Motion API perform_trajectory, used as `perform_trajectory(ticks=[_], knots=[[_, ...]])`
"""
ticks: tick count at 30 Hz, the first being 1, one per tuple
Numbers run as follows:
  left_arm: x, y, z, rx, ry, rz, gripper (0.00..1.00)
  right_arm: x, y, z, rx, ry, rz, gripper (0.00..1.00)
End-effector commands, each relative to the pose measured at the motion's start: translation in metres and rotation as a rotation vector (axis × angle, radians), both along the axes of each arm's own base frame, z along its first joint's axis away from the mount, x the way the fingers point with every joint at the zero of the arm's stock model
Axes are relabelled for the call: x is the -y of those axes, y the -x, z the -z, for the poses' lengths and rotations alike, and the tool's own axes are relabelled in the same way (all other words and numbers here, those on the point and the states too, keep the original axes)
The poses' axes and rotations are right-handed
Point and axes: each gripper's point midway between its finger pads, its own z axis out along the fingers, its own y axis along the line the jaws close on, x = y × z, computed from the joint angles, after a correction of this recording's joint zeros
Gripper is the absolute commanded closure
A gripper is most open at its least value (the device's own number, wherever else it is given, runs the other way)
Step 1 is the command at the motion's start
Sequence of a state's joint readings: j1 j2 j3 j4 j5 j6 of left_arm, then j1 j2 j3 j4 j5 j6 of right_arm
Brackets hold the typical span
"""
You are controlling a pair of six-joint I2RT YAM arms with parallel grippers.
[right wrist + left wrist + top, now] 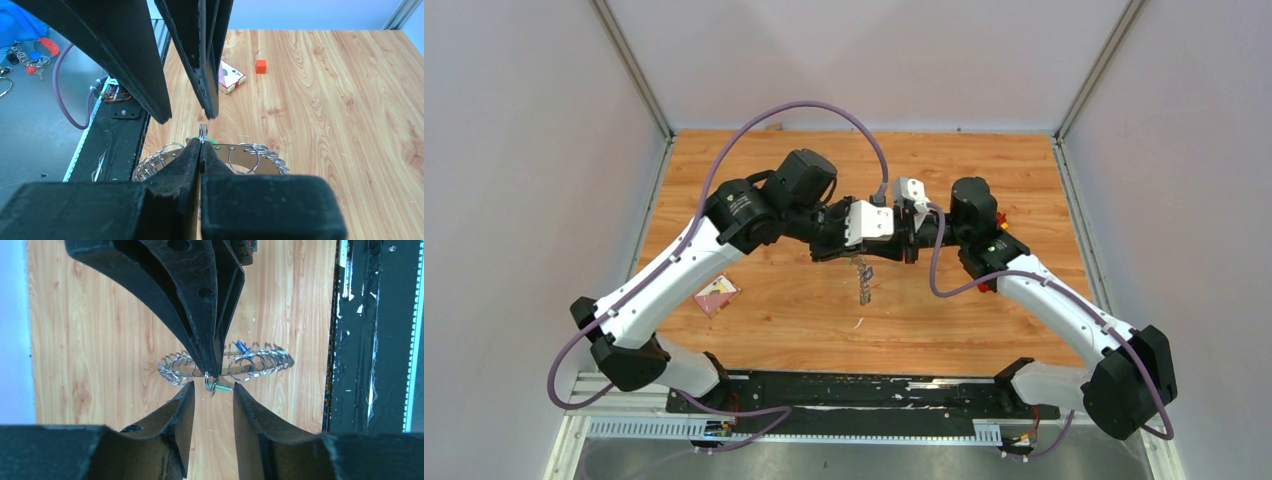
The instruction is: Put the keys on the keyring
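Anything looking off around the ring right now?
Nothing spilled or broken. The keyring dangles in mid-air, held only by the shut right gripper; the left gripper stands open beside it, holding nothing. The green key sits at the pinch point.

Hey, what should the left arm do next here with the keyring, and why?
Probably close the left tool on the ring: it stands open, holding nothing, while the right tool is shut at the rim of the keyring, carrying it above the table with the green key at the pinch.
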State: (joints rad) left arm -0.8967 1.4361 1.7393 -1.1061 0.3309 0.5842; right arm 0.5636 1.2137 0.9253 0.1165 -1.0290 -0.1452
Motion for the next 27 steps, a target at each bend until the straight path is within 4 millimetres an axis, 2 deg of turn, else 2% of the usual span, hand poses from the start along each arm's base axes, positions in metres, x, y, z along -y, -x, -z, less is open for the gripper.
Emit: perform_trajectory(ticks=[1,5,10,14,18,27], knots=[[-0.007,-0.004,-0.023,0.071,0.075,-0.021,0.56,0.005,-0.002,-0.025,0.098,-0.048,0.011,1.00],[-0.020,-0.012,-0.026,0.107,0.103,-0.058,0.51,0.010,-0.002,-0.030,0.112,-0.059,0.010,1.00],[-0.021,-0.018,-0.027,0.128,0.240,-0.080,0.47,0.015,0.007,-0.041,0.136,-0.082,-0.027,1.00],[-0.011,-0.009,-0.028,0.123,0.339,-0.022,0.47,0.018,0.017,-0.052,0.165,-0.092,-0.068,1.00],[0.001,0.001,-0.031,0.082,0.401,0.033,0.48,0.022,0.019,-0.057,0.177,-0.098,-0.071,1.00],[0.011,0.006,-0.021,0.022,0.419,0.082,0.52,0.022,0.022,-0.057,0.169,-0.103,-0.088,1.00]])
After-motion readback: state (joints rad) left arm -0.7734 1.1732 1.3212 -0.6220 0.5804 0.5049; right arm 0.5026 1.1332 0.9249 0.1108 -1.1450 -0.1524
